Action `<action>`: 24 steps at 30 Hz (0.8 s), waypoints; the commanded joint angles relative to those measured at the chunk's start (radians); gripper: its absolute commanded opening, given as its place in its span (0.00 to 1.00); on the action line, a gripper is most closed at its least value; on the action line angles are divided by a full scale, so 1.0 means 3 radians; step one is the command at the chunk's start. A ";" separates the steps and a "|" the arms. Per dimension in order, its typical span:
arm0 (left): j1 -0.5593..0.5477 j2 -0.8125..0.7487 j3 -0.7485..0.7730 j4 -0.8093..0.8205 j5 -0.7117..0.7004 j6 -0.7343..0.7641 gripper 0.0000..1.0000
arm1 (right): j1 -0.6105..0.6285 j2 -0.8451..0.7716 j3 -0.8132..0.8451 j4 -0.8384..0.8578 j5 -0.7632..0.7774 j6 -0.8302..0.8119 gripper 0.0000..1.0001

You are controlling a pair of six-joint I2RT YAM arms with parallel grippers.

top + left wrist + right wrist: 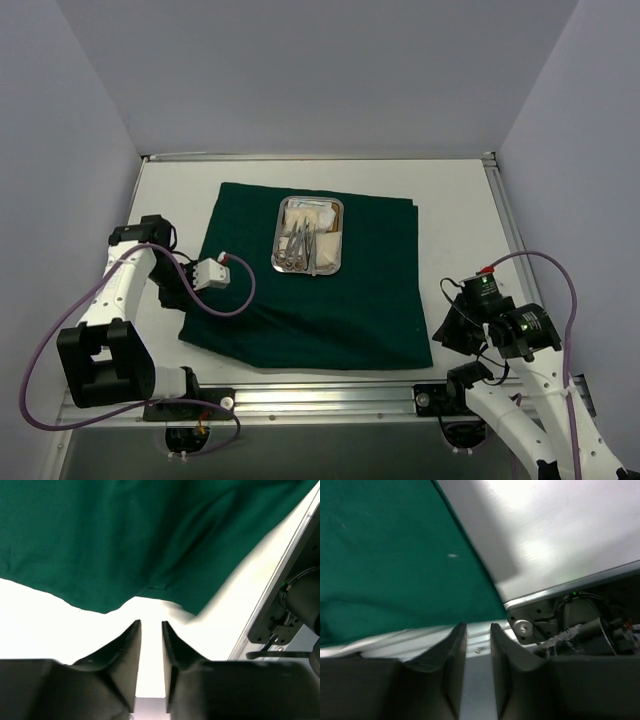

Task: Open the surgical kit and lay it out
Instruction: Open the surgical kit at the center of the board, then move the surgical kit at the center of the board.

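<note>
The dark green cloth (330,295) lies spread open on the white table. On its far half stands the steel tray (336,240) holding silver forceps and scissors (298,245) and white gauze (308,215). My left gripper (183,297) is low at the cloth's left edge. In the left wrist view it (150,623) is open by a narrow gap and empty, just short of the cloth's hem (150,530). My right gripper (445,335) is beside the cloth's near right corner. In the right wrist view it (477,625) is narrowly open and empty, with the cloth (385,555) ahead.
An aluminium rail (320,395) runs along the table's near edge and shows in both wrist views (280,580) (560,587). Grey walls close in the left, right and far sides. Purple cables loop from both arms, one (245,290) over the cloth's left part.
</note>
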 commanded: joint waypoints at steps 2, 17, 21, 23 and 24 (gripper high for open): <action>-0.0012 -0.0134 0.0054 -0.1089 -0.0163 0.0032 0.36 | 0.0011 0.0081 0.0081 -0.0286 -0.0056 -0.0109 0.28; 0.0106 0.1705 0.2262 0.0391 0.0676 -0.2886 0.76 | -0.0406 0.2221 0.0772 0.2354 0.0646 -0.1197 0.59; 0.0096 0.2105 0.2447 0.0986 0.0446 -0.3598 0.77 | -0.0689 0.3219 0.1103 0.2996 0.0481 -0.1463 0.58; 0.0091 0.2228 0.2427 0.1266 0.0272 -0.3792 0.77 | -0.0694 0.3730 0.1444 0.3094 0.0481 -0.1642 0.59; 0.0080 0.2274 0.2427 0.1329 0.0211 -0.3828 0.78 | -0.0694 0.3889 0.1548 0.3104 0.0491 -0.1673 0.59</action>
